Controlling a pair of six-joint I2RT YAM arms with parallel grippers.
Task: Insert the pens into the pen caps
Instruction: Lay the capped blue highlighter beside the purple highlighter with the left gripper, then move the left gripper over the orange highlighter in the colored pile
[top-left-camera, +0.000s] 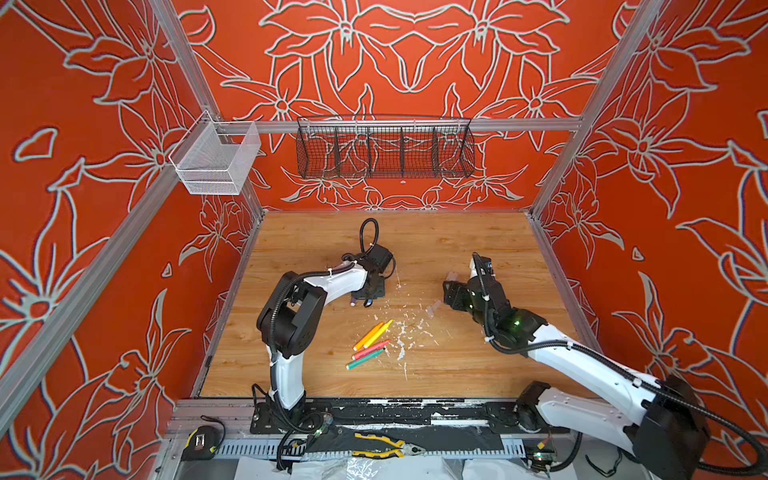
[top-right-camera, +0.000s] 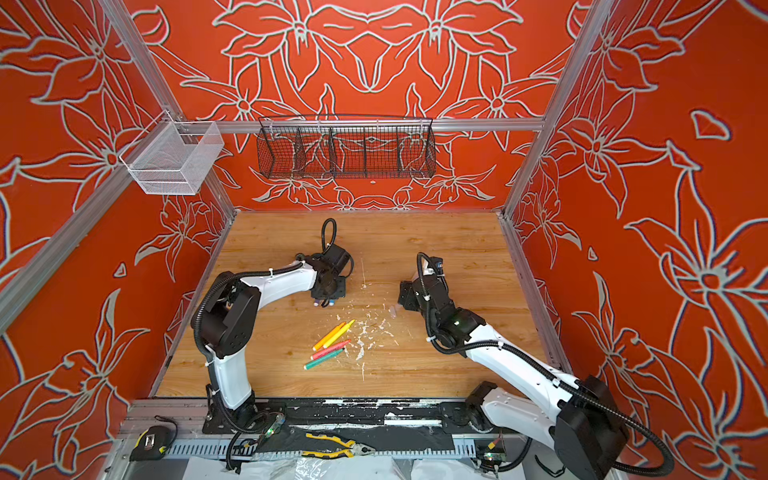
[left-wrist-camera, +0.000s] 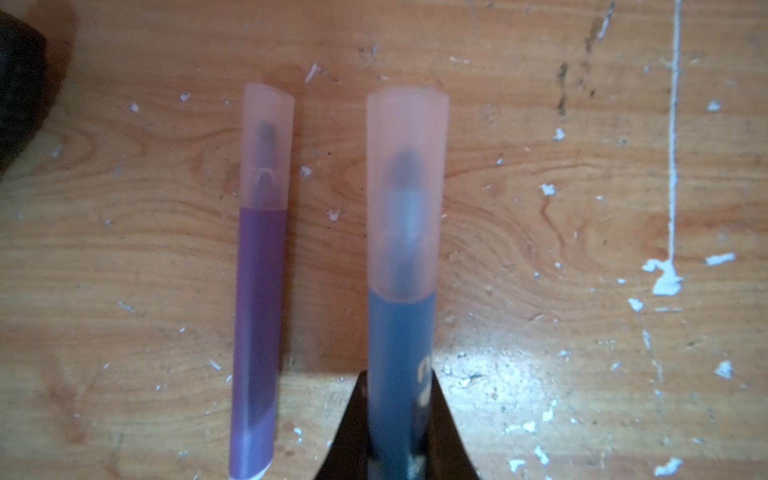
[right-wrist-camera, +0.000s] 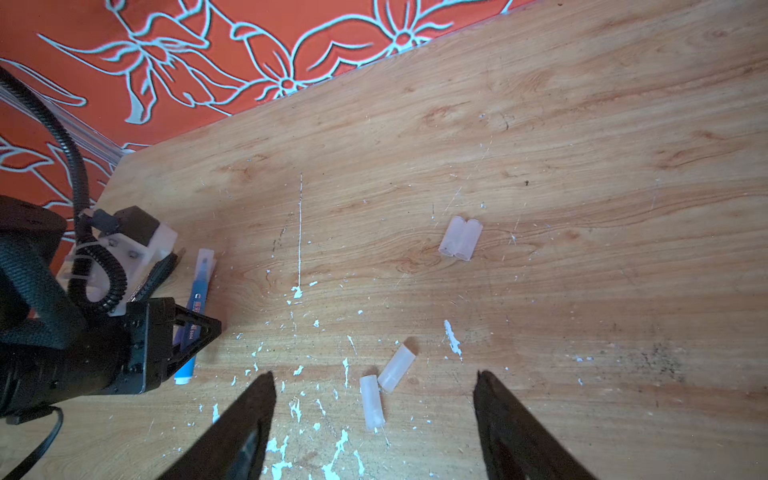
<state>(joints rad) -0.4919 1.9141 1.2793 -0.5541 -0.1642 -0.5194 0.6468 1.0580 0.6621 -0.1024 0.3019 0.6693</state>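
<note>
Left tool (left-wrist-camera: 398, 380) grips capped blue pen (left-wrist-camera: 401, 332) by purple pen (left-wrist-camera: 259, 291); right tool (right-wrist-camera: 375, 376) open over loose caps (right-wrist-camera: 372, 401). Nxt prob: release blue, grab cap.

Robotics laboratory test cell. Silver aluminium extrusion framing (top-left-camera: 415, 124) and orange floral-printed wall panels (top-left-camera: 415, 50) enclose a wood-grain tabletop (top-left-camera: 457, 365). A white-and-black left arm (top-left-camera: 286, 382) and right arm (top-left-camera: 582, 363) stand on a black base rail (top-left-camera: 457, 411). A black wire basket (top-left-camera: 384, 147) and a white mesh basket (top-left-camera: 216, 162) hang from the framing. A black-and-yellow tape measure (top-left-camera: 201, 442) and yellow-handled pliers (top-left-camera: 384, 445) lie in front.
</note>
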